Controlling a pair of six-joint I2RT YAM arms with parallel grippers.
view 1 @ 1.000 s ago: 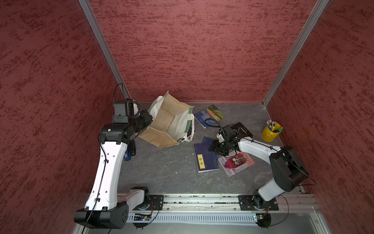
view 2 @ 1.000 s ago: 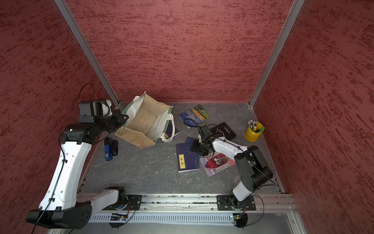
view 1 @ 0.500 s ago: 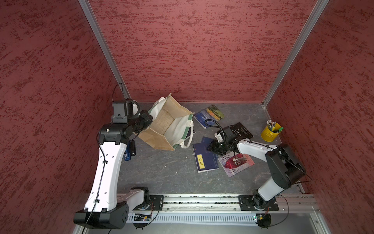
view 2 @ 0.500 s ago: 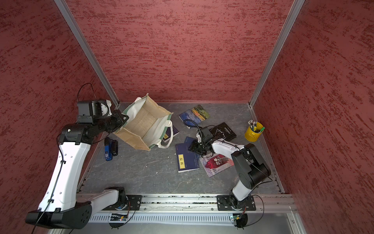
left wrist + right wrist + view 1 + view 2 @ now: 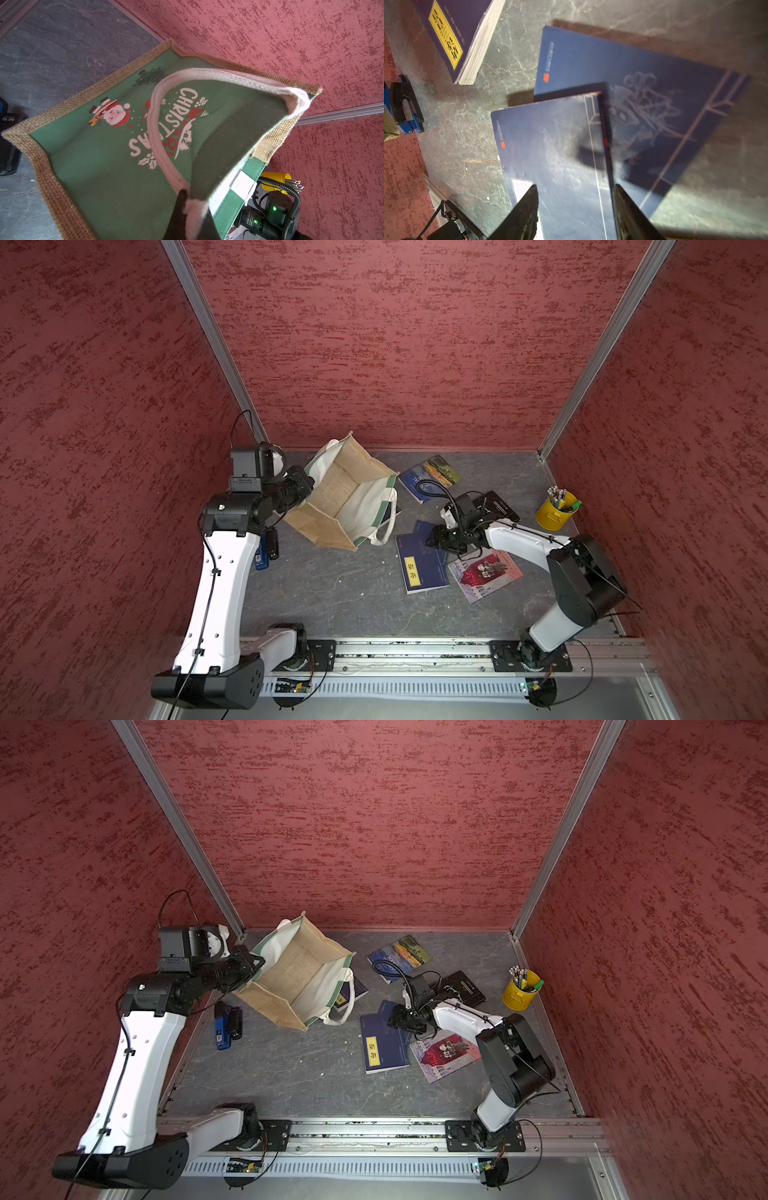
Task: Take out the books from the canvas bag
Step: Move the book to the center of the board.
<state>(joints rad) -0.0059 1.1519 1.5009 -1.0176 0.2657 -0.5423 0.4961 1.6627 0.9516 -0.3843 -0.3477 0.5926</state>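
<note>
The canvas bag [image 5: 332, 526] [image 5: 291, 986] hangs tilted at the back left, its mouth towards the books. My left gripper [image 5: 306, 486] [image 5: 193, 207] is shut on the bag's white handle [image 5: 158, 133] at the rim. One navy book [image 5: 353, 992] [image 5: 454, 37] lies at the bag's mouth. Two more navy books [image 5: 419, 568] [image 5: 550, 145] lie overlapped mid-table, and my right gripper [image 5: 434, 537] [image 5: 575, 187] hovers open over them. A pink-red book [image 5: 484, 574], a black book [image 5: 498, 506] and a blue book [image 5: 430, 477] lie flat around it.
A yellow pencil cup [image 5: 552, 514] stands at the right edge. A blue and black tool [image 5: 226, 1027] lies by the left wall, under my left arm. Red walls close in three sides; the arms' rail [image 5: 415, 651] runs along the front.
The bag's lower corner has swung towards the front as my left gripper holds it up. My right gripper has shifted a little left over the navy books, and its jaws have widened.
</note>
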